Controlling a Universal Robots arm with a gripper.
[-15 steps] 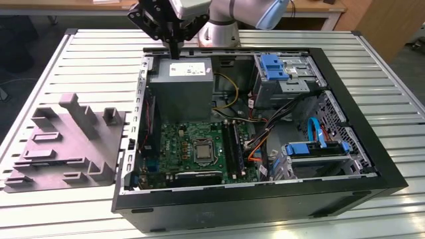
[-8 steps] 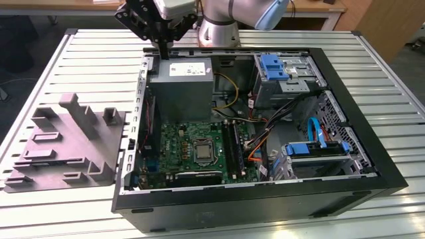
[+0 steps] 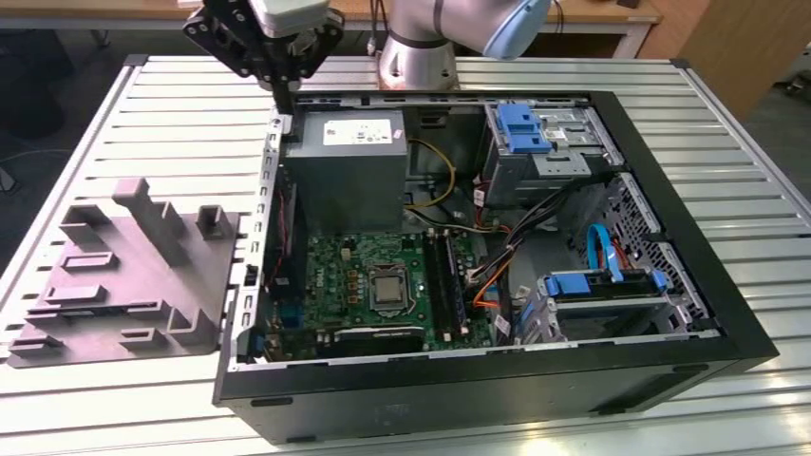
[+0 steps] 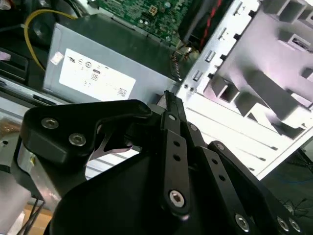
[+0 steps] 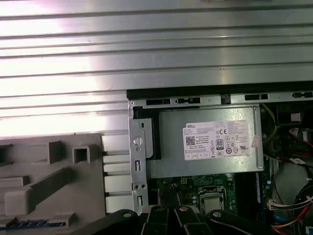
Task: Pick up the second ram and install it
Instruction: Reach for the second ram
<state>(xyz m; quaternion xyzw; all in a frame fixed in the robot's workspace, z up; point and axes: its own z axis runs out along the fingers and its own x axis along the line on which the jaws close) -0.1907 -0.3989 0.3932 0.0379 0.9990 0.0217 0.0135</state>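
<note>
Jaws look pinched shut, empty; gripper (image 3: 281,84) hangs over the case (image 3: 481,380)'s back corner. I reckon the second ram (image 5: 30,223) sits in the tray (image 5: 73,200) beside the case, long axis pointing at its wall.

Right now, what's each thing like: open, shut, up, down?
Computer case, lying on its side, open, cover off.
Power supply, fitted inside the case, label facing up.
Gripper, hovering above the case corner by the power supply.
Plastic tray, flat on the table beside the case.
</note>
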